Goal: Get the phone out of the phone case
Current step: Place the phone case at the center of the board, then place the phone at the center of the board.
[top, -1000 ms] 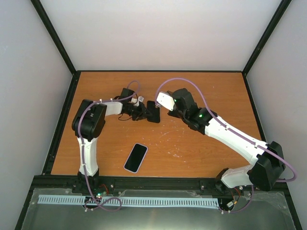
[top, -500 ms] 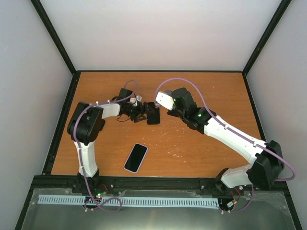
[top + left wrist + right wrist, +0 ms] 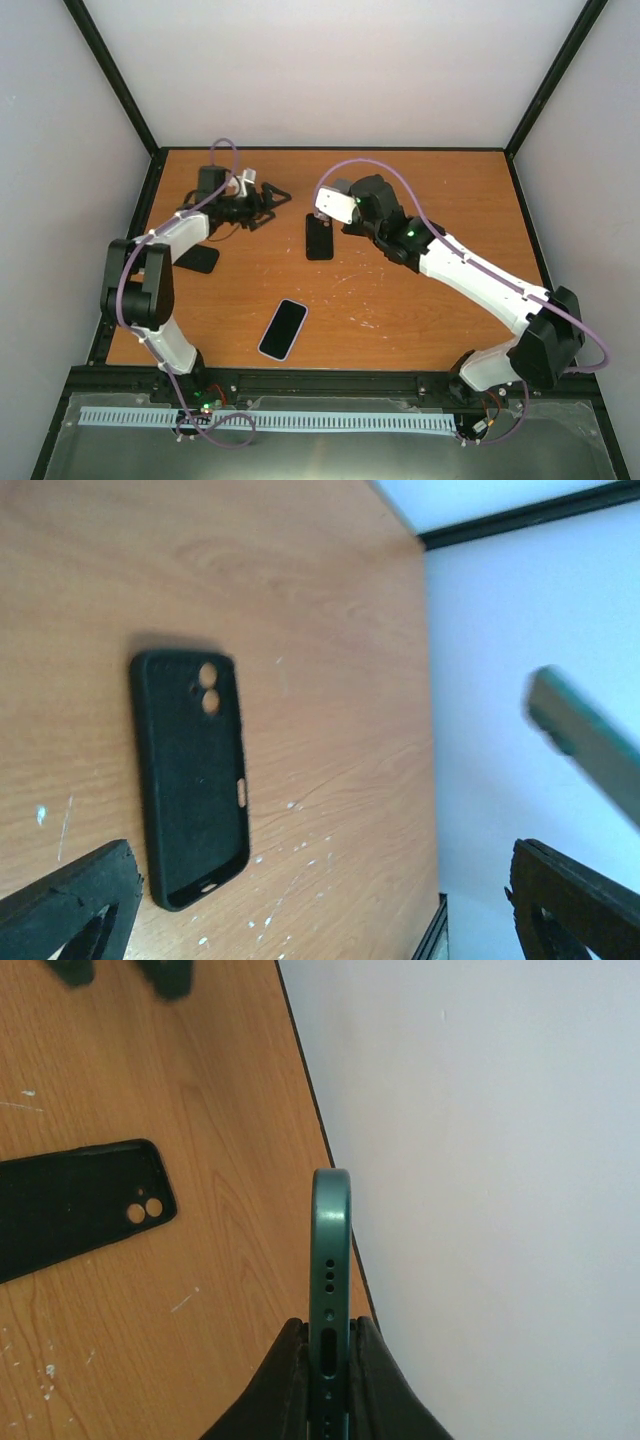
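Note:
The black phone case lies empty and flat on the table, inner side up; it also shows in the left wrist view and the right wrist view. My right gripper is shut on the dark green phone, holding it edge-on above the table just past the case. From above, that gripper hangs over the case's far end. My left gripper stands wide open and empty, off to the left of the case, with both fingertips at the frame's bottom.
A second phone in a light case lies near the front edge. A flat black object rests by the left arm. Black rails and white walls bound the table.
My left gripper opened, let go of the case and swung back to the left. The case lies flat on the table, while the right gripper kept hold of the phone.

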`<state>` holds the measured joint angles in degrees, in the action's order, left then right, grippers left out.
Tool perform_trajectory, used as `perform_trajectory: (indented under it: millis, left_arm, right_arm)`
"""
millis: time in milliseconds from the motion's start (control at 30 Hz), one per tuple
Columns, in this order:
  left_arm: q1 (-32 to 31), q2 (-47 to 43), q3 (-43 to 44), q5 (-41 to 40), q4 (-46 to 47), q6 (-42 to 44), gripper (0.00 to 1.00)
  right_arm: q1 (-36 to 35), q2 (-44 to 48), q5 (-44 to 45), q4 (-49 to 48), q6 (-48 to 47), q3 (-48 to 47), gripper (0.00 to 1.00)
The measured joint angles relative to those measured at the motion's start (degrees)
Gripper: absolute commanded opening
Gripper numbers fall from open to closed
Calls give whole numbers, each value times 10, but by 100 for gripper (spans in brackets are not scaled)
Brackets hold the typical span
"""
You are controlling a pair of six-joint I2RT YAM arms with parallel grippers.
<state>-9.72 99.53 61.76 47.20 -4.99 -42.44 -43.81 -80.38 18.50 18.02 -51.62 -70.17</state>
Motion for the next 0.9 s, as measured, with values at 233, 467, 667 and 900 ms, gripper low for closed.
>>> perform_trajectory:
  millis: [233, 467, 667, 900]
  left_arm:
    - [46, -69, 0, 96, 42, -14, 100]
    - [45, -83, -2, 191, 94, -75, 97]
    - [45, -83, -12, 235, 137, -129, 81]
    - [42, -83, -31, 262, 194, -191, 65]
  right_arm:
    - [-55, -35, 42, -70, -61, 5, 3]
    - [-111, -64, 96, -189, -137, 35, 3]
    - [-134, -82, 124, -259, -181, 51, 3]
    - [-150, -91, 142, -349, -222, 90, 3]
